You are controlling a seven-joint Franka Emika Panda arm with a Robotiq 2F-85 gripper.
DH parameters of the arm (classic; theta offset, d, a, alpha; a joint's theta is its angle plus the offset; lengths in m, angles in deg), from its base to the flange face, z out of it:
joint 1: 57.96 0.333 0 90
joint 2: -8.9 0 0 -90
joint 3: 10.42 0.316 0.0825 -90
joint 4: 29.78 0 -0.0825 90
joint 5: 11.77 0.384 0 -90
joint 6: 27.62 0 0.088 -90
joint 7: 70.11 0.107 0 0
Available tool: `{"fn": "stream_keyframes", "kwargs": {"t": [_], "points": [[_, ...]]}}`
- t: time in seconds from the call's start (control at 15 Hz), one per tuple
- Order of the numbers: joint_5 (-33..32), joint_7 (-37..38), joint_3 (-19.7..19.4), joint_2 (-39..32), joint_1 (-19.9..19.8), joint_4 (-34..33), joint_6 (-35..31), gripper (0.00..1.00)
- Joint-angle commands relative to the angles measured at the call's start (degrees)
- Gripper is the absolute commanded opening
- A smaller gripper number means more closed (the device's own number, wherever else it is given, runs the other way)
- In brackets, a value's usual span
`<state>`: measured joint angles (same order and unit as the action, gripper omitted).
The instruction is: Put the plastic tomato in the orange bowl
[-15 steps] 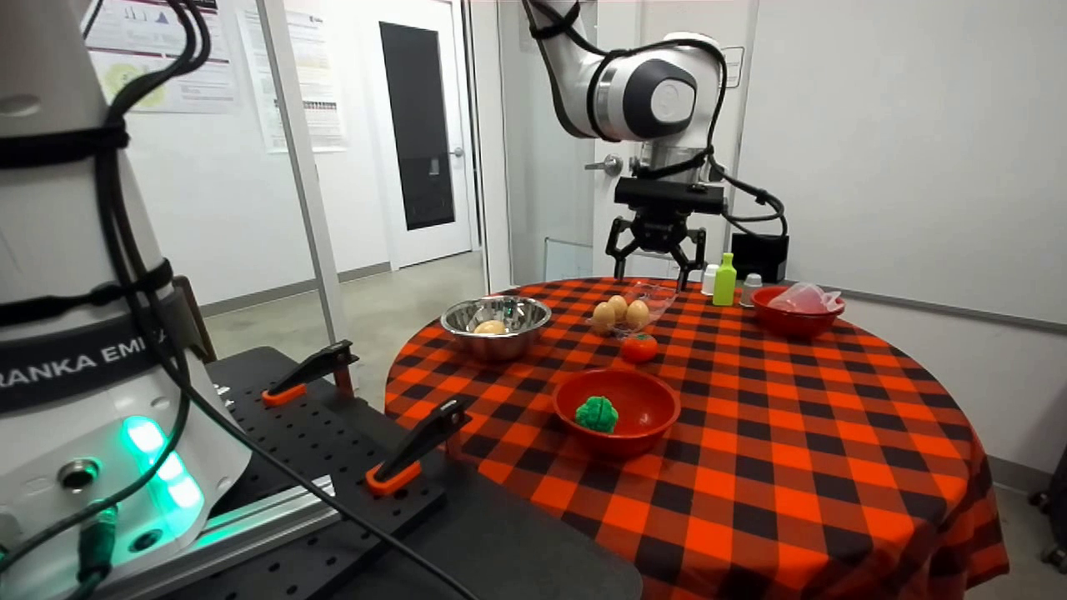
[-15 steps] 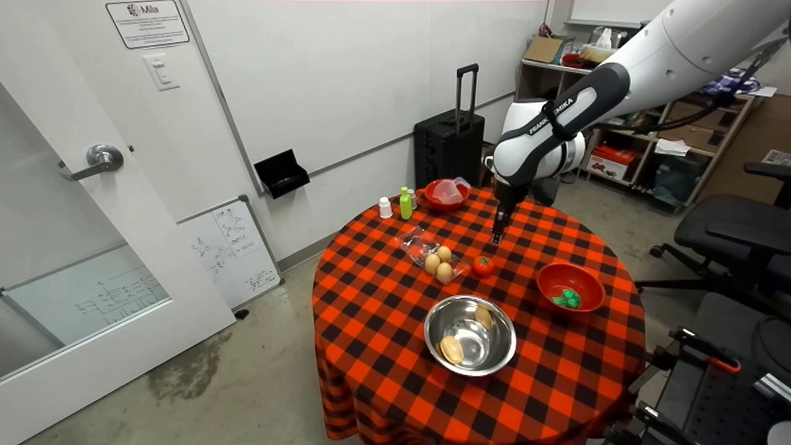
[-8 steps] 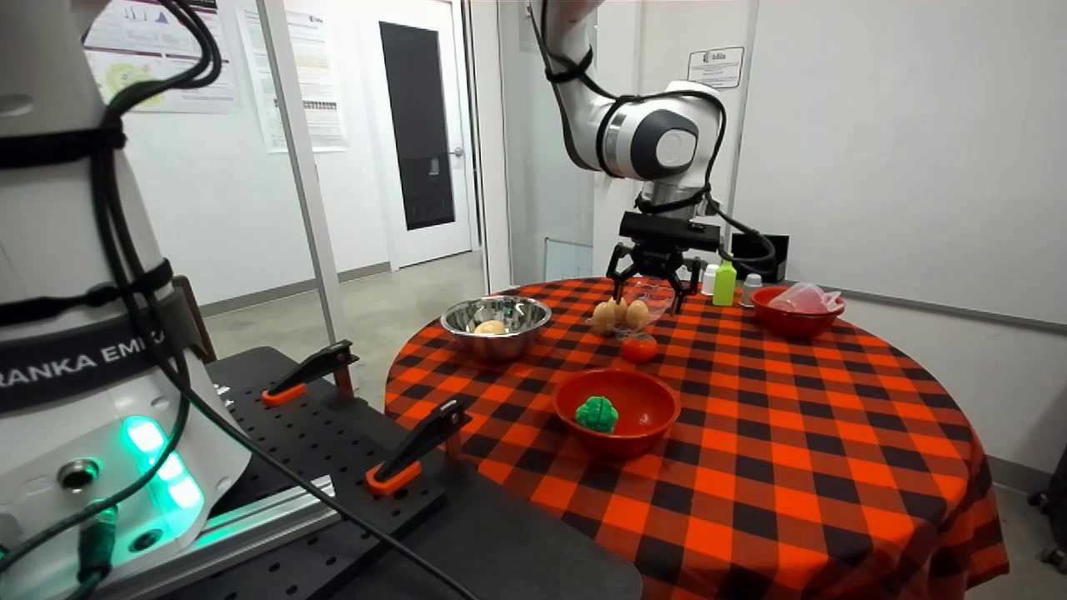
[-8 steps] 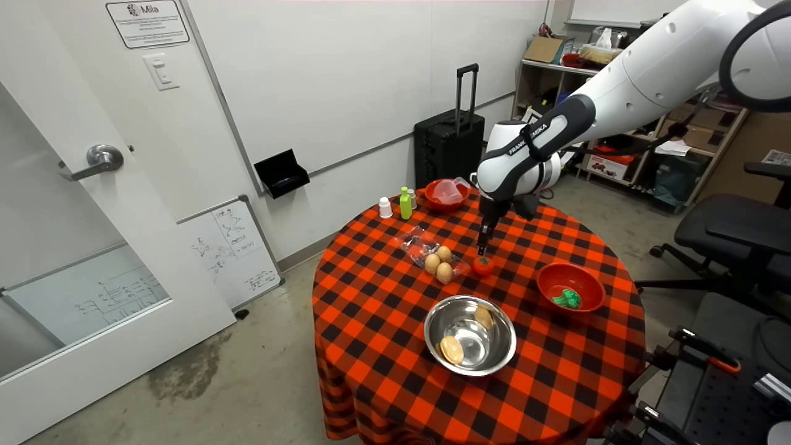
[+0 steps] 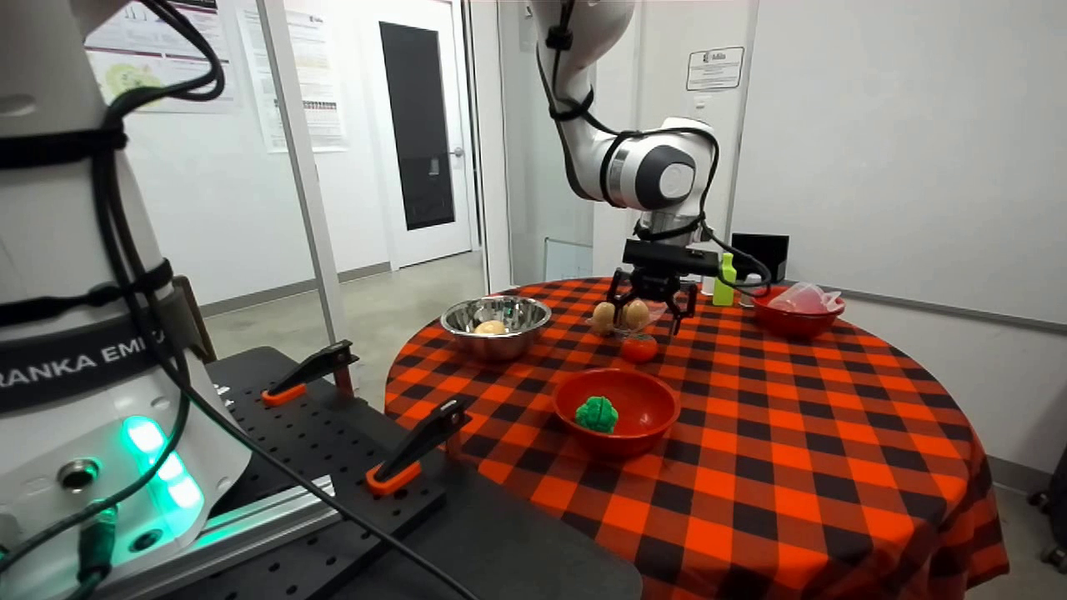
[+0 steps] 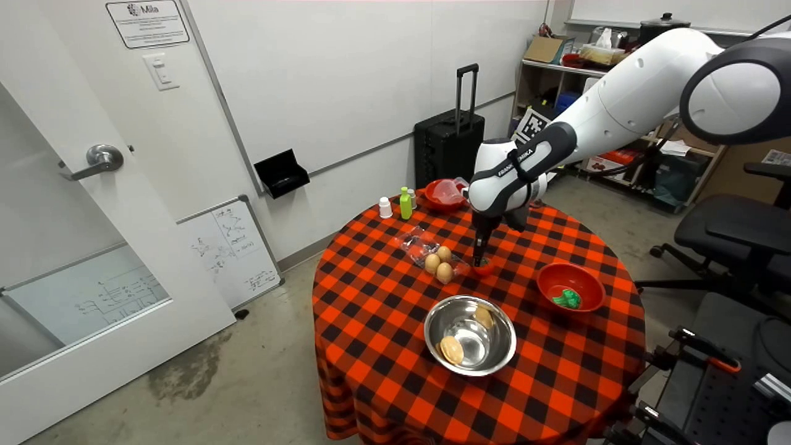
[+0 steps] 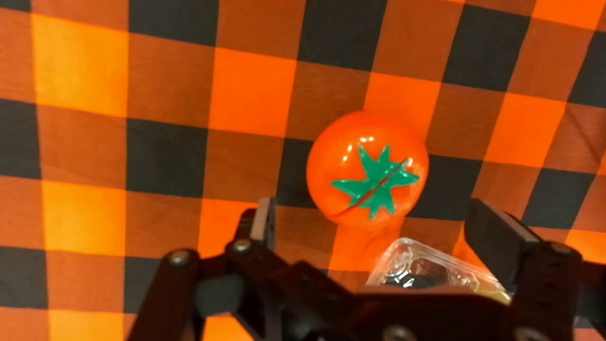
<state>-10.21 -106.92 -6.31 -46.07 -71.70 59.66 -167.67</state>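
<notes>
The plastic tomato (image 7: 331, 161), a glossy red-orange ball with a green leaf mark, sits on the checked tablecloth in the wrist view. It also shows in both exterior views (image 5: 638, 351) (image 6: 486, 269), partly behind a finger in one. My gripper (image 7: 370, 202) is open and empty, fingers pointing down, just above and slightly behind the tomato; its fingers (image 5: 647, 327) are spread wider than the tomato. The orange bowl (image 5: 648, 408) stands in front of the tomato with a green item inside; it shows only in the two exterior views (image 6: 571, 277).
A clear egg carton (image 7: 416, 265) with several beige eggs (image 6: 432, 264) lies beside the tomato. A metal bowl (image 6: 437, 309) holds beige pieces. A green bottle (image 6: 405, 205), white containers (image 6: 385, 208) and a red bowl (image 5: 796, 323) holding translucent plastic stand at the far edge.
My gripper has come down and towards the tomato, from well above the table to just over it. It stays open. The tomato and bowls have not moved.
</notes>
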Motion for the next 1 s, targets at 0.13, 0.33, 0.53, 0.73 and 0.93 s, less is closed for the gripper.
{"fn": "stream_keyframes", "kwargs": {"t": [0.13,0.33,0.53,0.73,0.93], "points": [[-4.5,3.8,-1.6,-4.5,2.8,-6.2,3.2,1.00],[-5.7,5.8,-2.2,-5.4,3.4,-7.2,3.9,1.00],[-6.4,7.3,-2.6,-6.2,3.7,-8.1,4.8,1.00],[-6.6,8.3,-2.6,-6.6,3.5,-8.6,5.6,1.00],[-6.4,9.1,-2.6,-6.8,3.4,-8.8,6.2,0.79]]}}
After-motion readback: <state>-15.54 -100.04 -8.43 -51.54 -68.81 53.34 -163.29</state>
